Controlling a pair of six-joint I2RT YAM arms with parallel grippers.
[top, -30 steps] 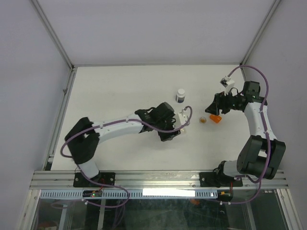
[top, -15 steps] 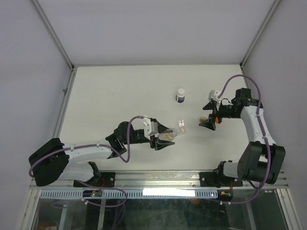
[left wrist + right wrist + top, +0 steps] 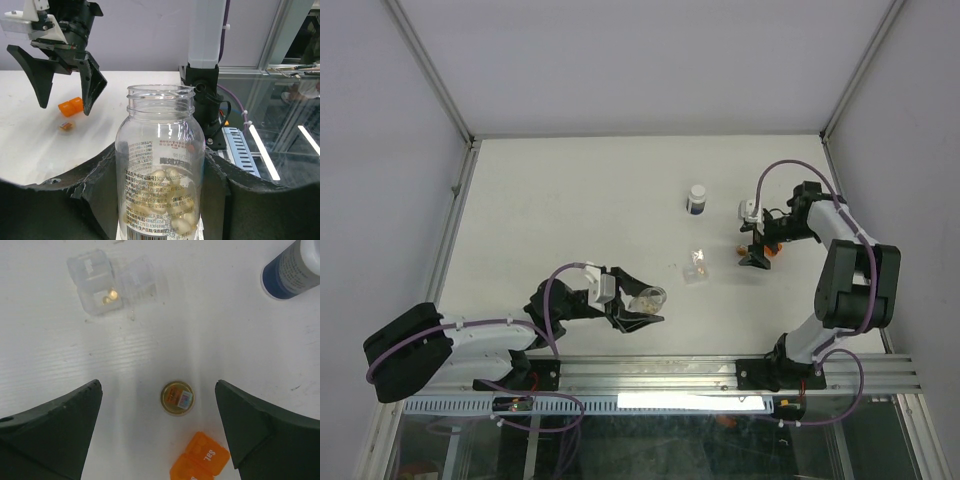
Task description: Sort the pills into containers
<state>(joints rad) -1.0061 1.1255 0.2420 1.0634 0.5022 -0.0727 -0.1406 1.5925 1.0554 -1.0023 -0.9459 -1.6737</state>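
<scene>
While our right pincer hangs open, the vial under its jaws looks light, rigid, slick; we would pinch its round wall. Left pincer clasps a pill bottle.

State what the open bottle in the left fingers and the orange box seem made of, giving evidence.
Open bottle: probably clear glossy plastic or glass; pills show through its wall, with bright highlights. Orange box: likely translucent smooth plastic; raised-looking lettering on top.
</scene>
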